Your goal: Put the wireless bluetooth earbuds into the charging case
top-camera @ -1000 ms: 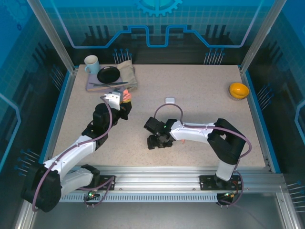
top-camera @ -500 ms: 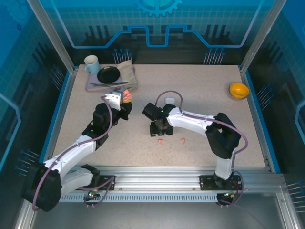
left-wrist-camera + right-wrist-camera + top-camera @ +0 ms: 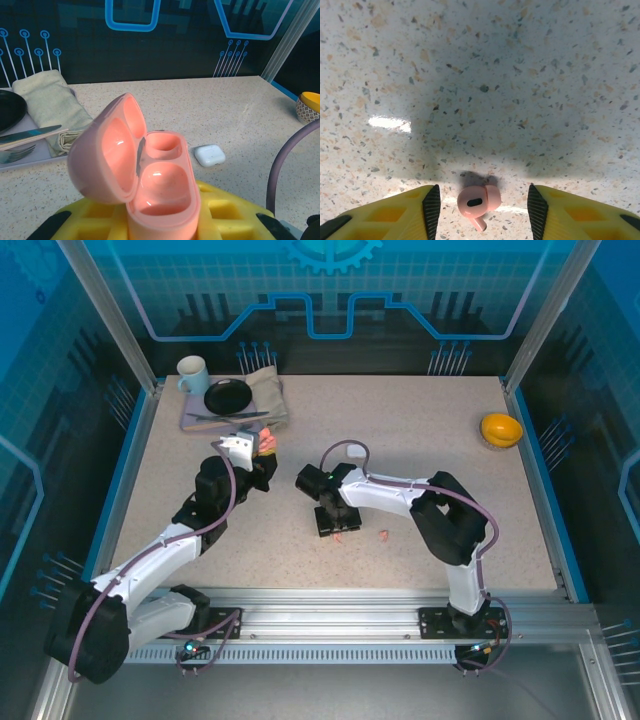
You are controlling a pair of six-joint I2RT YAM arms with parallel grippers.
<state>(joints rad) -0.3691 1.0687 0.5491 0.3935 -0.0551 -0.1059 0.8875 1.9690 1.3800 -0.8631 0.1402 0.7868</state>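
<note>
The top view sets the left gripper over the speckled beige table; its wrist view shows its jaws pinching an open salmon-pink plastic charging case. The right gripper has its jaws spread, flanking 1 tiny salmon-pink earbud that lies on the table.

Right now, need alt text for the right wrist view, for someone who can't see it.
A salmon-pink earbud lies on the speckled tabletop between the two yellow fingers of the open right hand, touching neither. Its stem points toward the bottom edge of the picture, and a soft shadow darkens the table around it.
</note>
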